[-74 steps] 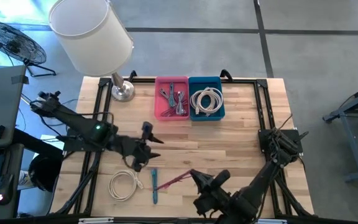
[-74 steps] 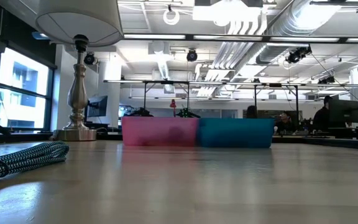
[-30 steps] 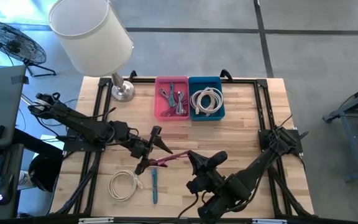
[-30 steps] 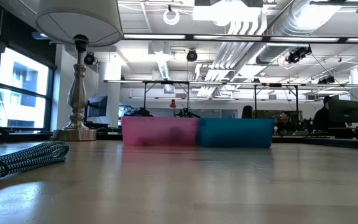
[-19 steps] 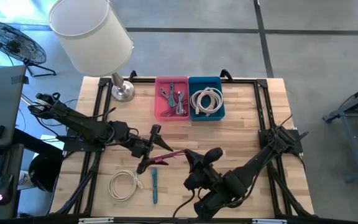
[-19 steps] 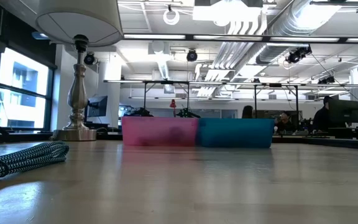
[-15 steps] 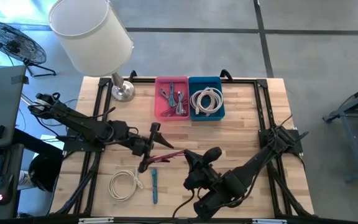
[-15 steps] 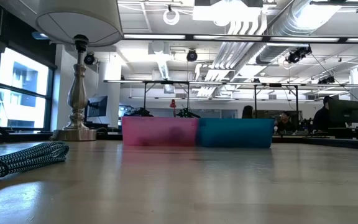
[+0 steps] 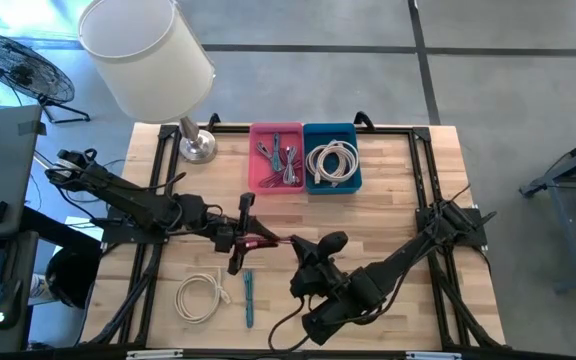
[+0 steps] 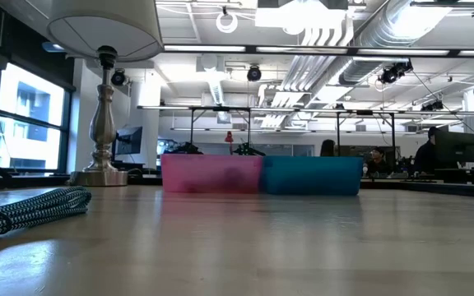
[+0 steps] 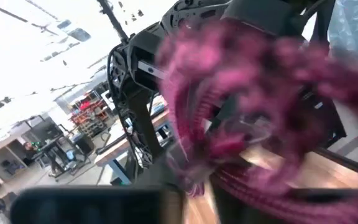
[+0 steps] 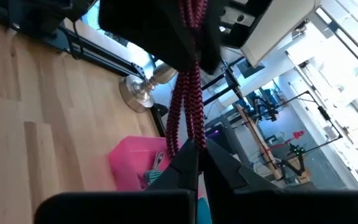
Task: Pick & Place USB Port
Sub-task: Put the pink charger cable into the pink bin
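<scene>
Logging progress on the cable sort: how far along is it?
Done: some cables already lie in the pink bin and blue bin. In hand: both the left pincer and right pincer grip the red braided cable. Left: the white coiled cable and blue cable.

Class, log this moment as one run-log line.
left gripper: closing on red cable | right gripper: shut on red cable | handover mid-table

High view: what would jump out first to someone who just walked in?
Mid-table, both claws meet on one pink cable: the left claw grips one end and the right claw is shut on the other, holding it off the wood. Behind them sit a pink bin and a blue bin side by side, and a big white lamp looms over the far left corner.
</scene>
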{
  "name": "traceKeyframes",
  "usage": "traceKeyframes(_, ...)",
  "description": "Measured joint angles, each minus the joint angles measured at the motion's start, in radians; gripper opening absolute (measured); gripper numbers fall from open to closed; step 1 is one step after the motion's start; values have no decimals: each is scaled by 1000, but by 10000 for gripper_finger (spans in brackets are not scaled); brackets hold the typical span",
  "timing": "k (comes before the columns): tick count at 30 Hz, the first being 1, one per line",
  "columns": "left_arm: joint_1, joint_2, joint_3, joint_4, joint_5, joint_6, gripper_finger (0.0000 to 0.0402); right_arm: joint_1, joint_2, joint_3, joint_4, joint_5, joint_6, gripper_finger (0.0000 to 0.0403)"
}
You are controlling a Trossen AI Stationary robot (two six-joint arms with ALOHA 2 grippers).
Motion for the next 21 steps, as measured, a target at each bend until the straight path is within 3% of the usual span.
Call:
traceKeyframes(2,0,0,0,6,12,6,22,0,0,0,2,2,-10,1)
traceKeyframes(6,-1,0,1,-3,-27,39,16,1,0,0,-2,1,-19,19)
traceKeyframes(14,13,-5,16,-89,-222,147,15,-2,0,0,-4,-11,-39,71)
traceKeyframes(21,185,-27,107,-340,-272,114,15,-6,0,0,-9,-55,-46,105)
